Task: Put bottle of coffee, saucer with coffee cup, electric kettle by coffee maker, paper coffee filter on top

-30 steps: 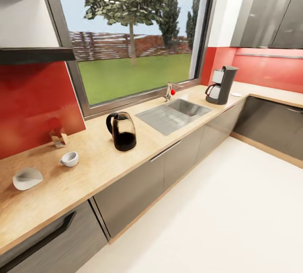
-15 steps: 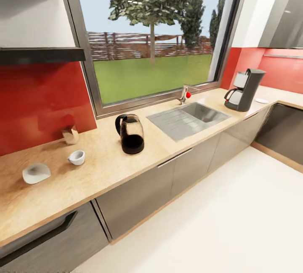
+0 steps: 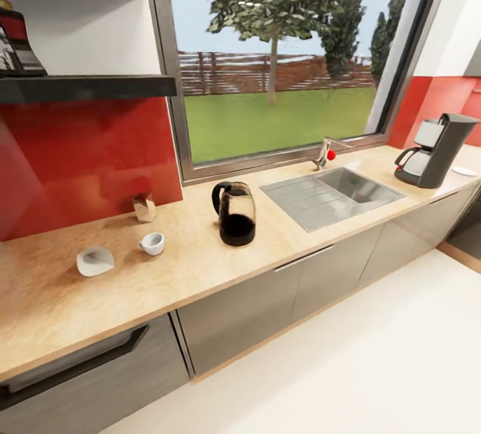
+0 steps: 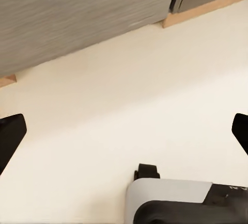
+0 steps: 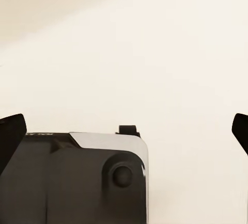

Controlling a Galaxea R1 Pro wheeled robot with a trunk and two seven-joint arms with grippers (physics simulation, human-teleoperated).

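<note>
several of the task's things are seen in the head view along the kitchen countertop (image 3: 200, 267), a long pale beige worktop with a fine wood-like grain over glossy grey cabinets (image 3: 267, 307). the electric kettle (image 3: 235, 213) stands near the middle, rounded clear glass with dark liquid in its lower half, a black loop handle and a dark lid. well to its left stands the coffee cup (image 3: 152, 243), small, white and upright, and further left a white folded piece is seen, taken to be the paper coffee filter (image 3: 95, 261). the coffee maker (image 3: 434, 151) stands upright at the far right end, dark grey and flat-topped, with the saucer (image 3: 463, 171) just beside it. on the kitchen shelf (image 3: 87, 87), a thick dark slab against the red backsplash (image 3: 87, 153), a dark object is cut off at the picture's edge and cannot be identified. a steel sink (image 3: 334, 193) is set below the window (image 3: 287, 59).

the pale floor (image 4: 129, 110) is shown by the wrist views, with a cabinet base added in the left one. the left gripper (image 4: 124, 133) and the right gripper (image 5: 124, 131) are each seen with dark fingertips spread wide apart, nothing between them.
</note>
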